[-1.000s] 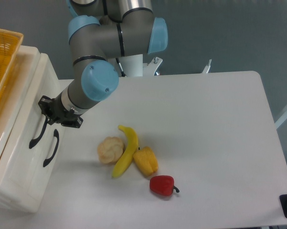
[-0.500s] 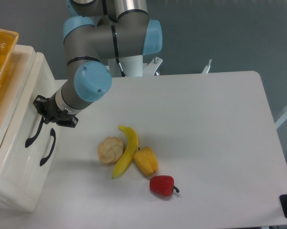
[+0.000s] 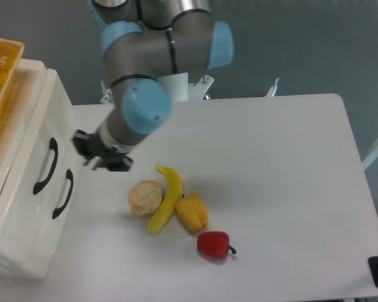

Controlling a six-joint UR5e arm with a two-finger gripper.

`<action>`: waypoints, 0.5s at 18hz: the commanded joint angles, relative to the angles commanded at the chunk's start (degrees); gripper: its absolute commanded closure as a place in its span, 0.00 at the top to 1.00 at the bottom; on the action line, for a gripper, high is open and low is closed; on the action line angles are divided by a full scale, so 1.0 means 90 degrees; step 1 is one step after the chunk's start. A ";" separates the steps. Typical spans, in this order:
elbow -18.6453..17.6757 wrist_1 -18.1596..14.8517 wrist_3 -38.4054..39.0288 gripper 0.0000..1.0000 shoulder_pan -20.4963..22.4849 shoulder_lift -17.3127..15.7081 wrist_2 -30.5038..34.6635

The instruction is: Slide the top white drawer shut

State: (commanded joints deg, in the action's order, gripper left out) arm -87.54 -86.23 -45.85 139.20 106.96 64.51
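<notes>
The top white drawer [image 3: 58, 129] sits in the cream cabinet at the left, its front level with the lower drawer's front. Its curved black handle [image 3: 45, 165] is the one nearer the cabinet's top; the lower drawer's handle [image 3: 63, 194] lies just right of it. My gripper [image 3: 102, 155] hangs above the table to the right of the cabinet, a short gap away from both handles and touching neither. Its black fingers point towards the cabinet, and the wrist hides how they stand.
An orange basket [image 3: 0, 69] rests on the cabinet's top. On the table near the gripper lie a cream bun-like lump [image 3: 144, 197], a banana [image 3: 166, 198], a yellow pepper [image 3: 192, 212] and a red pepper [image 3: 214, 244]. The arm's base [image 3: 173, 85] stands at the table's back edge.
The drawer front and cabinet shifted left while the gripper pressed at the upper handle. The gripper has since drawn back to the right, away from the handle.
</notes>
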 joint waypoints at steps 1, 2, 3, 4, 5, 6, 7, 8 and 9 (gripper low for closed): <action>0.0019 0.0127 -0.0215 0.47 0.0196 0.0019 0.0049; 0.0029 0.0321 -0.0372 0.52 0.0391 0.0049 0.0107; 0.0029 0.0546 -0.0461 0.57 0.0567 0.0068 0.0137; 0.0029 0.0790 -0.0491 0.62 0.0733 0.0088 0.0166; 0.0029 0.1014 -0.0501 0.68 0.0870 0.0136 0.0166; 0.0029 0.1200 -0.0501 0.74 0.1016 0.0146 0.0166; 0.0029 0.1337 -0.0539 0.78 0.1134 0.0156 0.0176; 0.0029 0.1416 -0.0627 0.83 0.1251 0.0176 0.0195; 0.0039 0.1475 -0.0802 0.88 0.1349 0.0205 0.0254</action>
State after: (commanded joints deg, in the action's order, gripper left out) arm -87.19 -72.95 -53.07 151.34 108.81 66.79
